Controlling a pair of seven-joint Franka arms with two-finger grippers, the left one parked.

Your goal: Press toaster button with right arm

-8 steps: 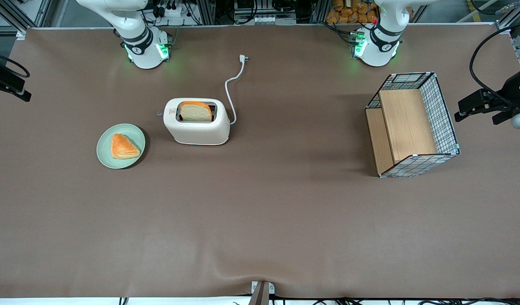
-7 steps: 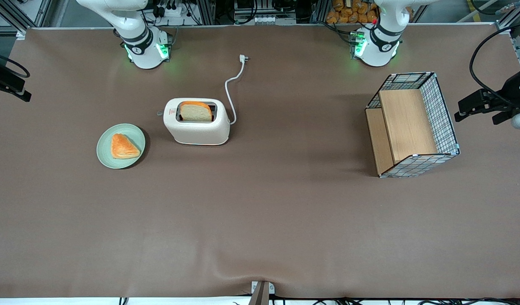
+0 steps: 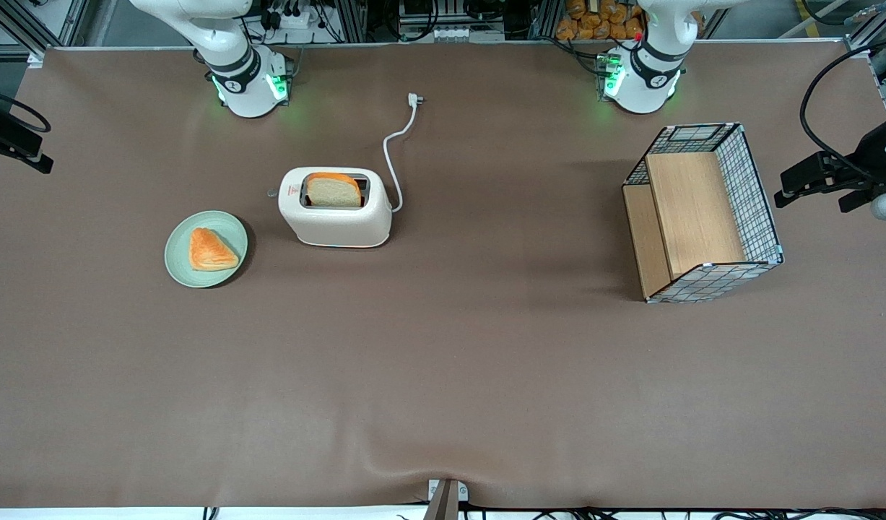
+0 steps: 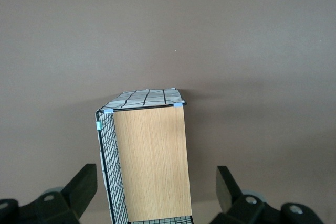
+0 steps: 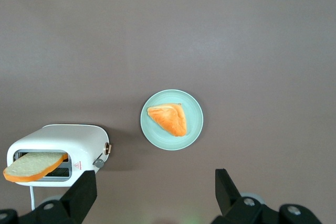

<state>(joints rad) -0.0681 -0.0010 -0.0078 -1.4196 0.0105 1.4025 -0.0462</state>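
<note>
Small pale grey toaster button (image 5: 98, 163) on narrow end of cream-white rounded plastic toaster (image 3: 335, 208), well apart below the black two-finger tool (image 5: 156, 192), fingers (image 5: 84, 192) spread wide, holding nothing, round pale green plate (image 5: 195, 129) also beneath.

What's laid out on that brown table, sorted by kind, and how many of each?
Toaster, its toaster button jutting from the narrow end: 1
Bread slice in its slot: 1
Green plate: 1
Pastry on it: 1
Wire basket: 1
Total: 5
The gripper, open, hangs high above the plate.
</note>
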